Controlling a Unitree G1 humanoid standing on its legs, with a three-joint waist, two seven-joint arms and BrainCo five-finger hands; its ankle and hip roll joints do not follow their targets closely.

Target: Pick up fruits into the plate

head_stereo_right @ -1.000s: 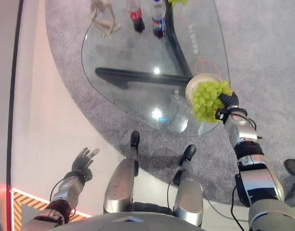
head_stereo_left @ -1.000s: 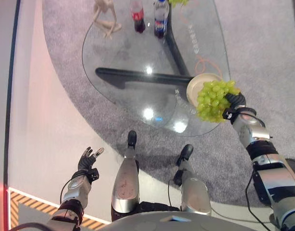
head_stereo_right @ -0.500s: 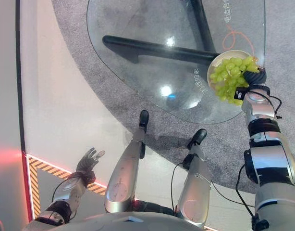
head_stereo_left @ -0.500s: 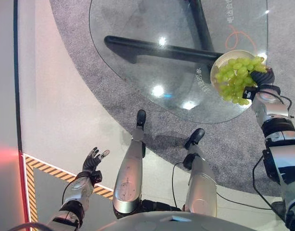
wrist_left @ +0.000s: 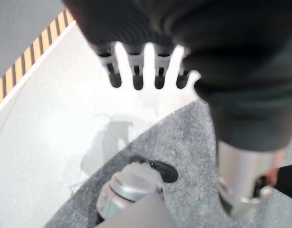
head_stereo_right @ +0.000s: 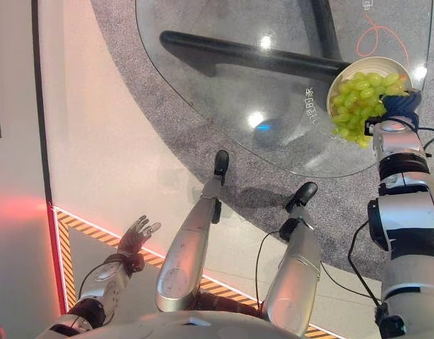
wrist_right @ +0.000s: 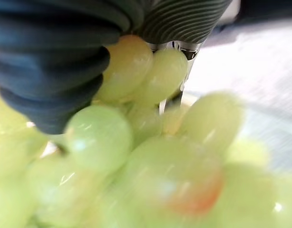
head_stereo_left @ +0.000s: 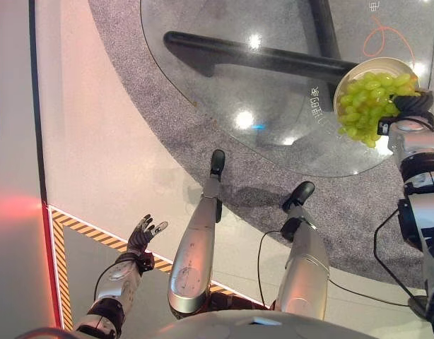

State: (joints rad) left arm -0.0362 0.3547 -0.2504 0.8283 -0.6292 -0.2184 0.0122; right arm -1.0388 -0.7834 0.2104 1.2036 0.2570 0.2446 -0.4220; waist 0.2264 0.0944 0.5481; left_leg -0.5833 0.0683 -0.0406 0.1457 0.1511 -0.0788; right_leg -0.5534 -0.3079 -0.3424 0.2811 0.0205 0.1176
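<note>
Right hand (head_stereo_right: pixel 399 106) sits at the near right edge of the glass table (head_stereo_left: pixel 224 92), fingers curled round a bunch of green grapes (head_stereo_left: pixel 369 106); the right wrist view confirms grapes packed tight against the dark cover and fingers.

Grapes lie across the plate (head_stereo_right: pixel 344 74): most of the bunch over the bowl of it, the lower end trailing out over the plate's near rim toward the table edge. Long axis of the bunch runs from the hand down and leftward, toward the robot.

Cannot tell whether the bunch rests on the plate or hangs just above it.

Key relation: the hand is at the plate's right rim and the plate's centre lies to its left and slightly away. Judgement: the bunch lies far enough over the plate for release and needs no shifting.

Left hand (head_stereo_left: pixel 143 233) well above the floor (head_stereo_left: pixel 90 148), fingers loose and spread, holding nothing, well apart from the table
</note>
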